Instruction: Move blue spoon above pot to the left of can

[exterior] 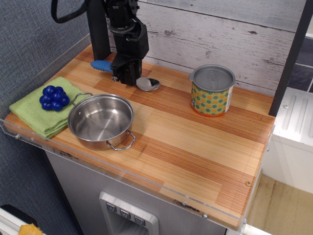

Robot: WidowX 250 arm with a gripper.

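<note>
The blue spoon (pixel 103 65) lies low at the table's back, blue handle to the left and silver bowl (pixel 147 83) resting on the wood to the right. My black gripper (pixel 125 76) is shut on the blue spoon's middle, right at the table surface. The shiny steel pot (pixel 101 120) stands empty in front of the spoon, near the front left. The can (pixel 211 91), with a green dotted label and grey top, stands to the right of the spoon's bowl, well apart from it.
A green cloth (pixel 35 110) lies at the left edge with a dark blue grape cluster (pixel 54 97) on it. A white plank wall (pixel 220 34) closes the back. The kitchen frame's black post (pixel 99 29) rises at the back left.
</note>
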